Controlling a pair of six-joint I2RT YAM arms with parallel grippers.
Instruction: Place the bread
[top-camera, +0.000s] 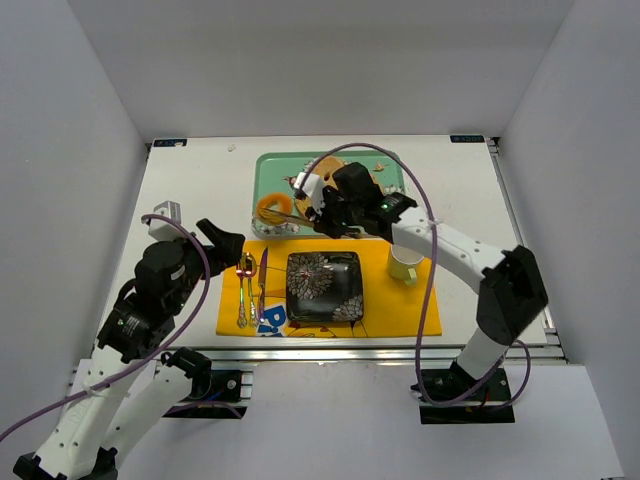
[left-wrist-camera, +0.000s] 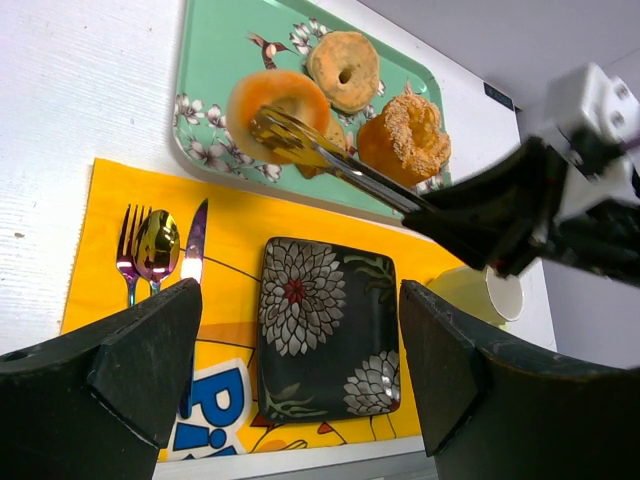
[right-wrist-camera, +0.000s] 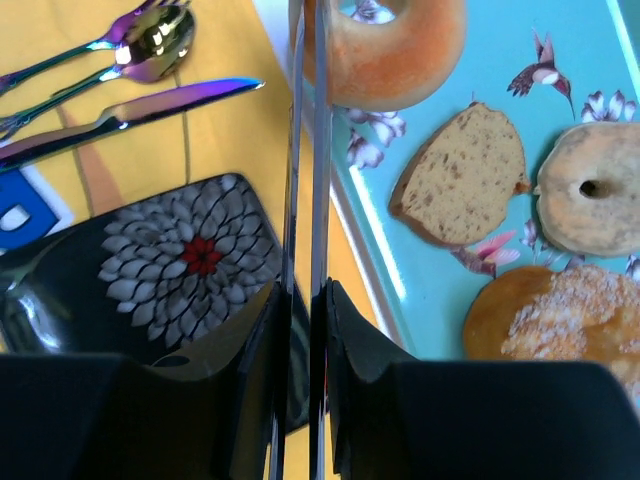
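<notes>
Clamping a pair of metal tongs between its fingers, the right tool is closed on their two blades, which run almost parallel with a thin gap between them. The tongs reach left across the green tray to the bread, a golden-orange ring doughnut held up above the near left corner of that tray. The tips sit at the doughnut's left side. From the left wrist view they lie across it and hold it.

Three other pieces lie on the tray: a slice of brown bread just right of the doughnut, a pale ring farther right, and a sugared orange-brown cake beside that.

Near of the tray, a yellow placemat lies on the white worktop. A black square plate with a flower pattern sits at its middle with nothing on it. A fork, a spoon and a knife lie side by side at its left end. A pale cup stands at its right edge.

The left tool hangs over the far left corner of the placemat. Its fingers stand wide apart and hold nothing.
</notes>
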